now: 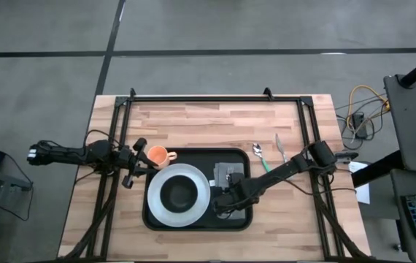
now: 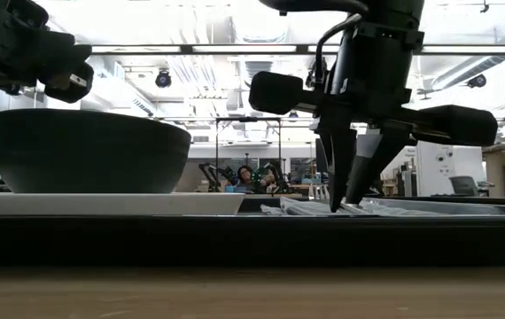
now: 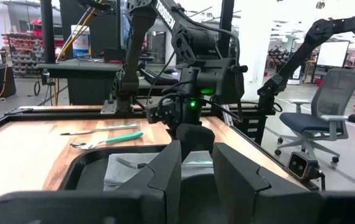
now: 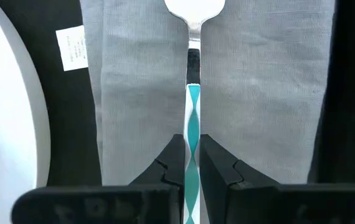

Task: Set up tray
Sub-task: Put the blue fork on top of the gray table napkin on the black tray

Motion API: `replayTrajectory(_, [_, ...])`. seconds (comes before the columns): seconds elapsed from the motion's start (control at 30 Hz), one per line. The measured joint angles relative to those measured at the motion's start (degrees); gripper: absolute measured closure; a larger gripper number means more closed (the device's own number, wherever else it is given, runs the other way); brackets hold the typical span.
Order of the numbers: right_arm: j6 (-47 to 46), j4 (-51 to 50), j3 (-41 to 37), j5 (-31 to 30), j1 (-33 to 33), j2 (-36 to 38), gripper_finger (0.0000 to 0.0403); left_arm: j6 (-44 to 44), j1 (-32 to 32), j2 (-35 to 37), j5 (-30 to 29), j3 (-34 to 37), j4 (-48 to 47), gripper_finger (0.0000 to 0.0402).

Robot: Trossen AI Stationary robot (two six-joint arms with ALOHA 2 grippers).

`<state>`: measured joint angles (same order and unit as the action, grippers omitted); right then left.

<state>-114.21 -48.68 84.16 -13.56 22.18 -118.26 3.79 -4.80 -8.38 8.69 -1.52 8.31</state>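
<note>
The right gripper (image 4: 191, 155) is pinching a fork (image 4: 193, 93) on the napkin (image 4: 258, 93) — next, letting go. The left fingers (image 3: 165, 174) are sitting partly apart.

Grey concrete floor (image 1: 230, 29), office chair (image 3: 327, 121), bright ceiling lights (image 2: 235, 22) overhead.

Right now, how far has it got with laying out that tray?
Done: plate with bowl and grey napkin lie in the tray. In hand: the right gripper pinches a teal-handled utensil over the napkin. Left: spoon and knife wait on the table; the left gripper hovers beside the orange cup.
</note>
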Motion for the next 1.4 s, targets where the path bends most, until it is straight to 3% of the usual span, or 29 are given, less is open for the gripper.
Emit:
replayTrajectory(0.37, [0.9, -0.6, -0.1, 0.1, -0.3, 0.0, 0.0385, 0.0, 0.0, 0.0, 0.0, 0.0, 0.0, 0.0327])
replayTrajectory(1.4, [1.9, -0.1, -0.6, 2.1, -1.3, 0.0, 0.0337, 0.0, 0.0, 0.0, 0.0, 0.0, 0.0, 0.0327])
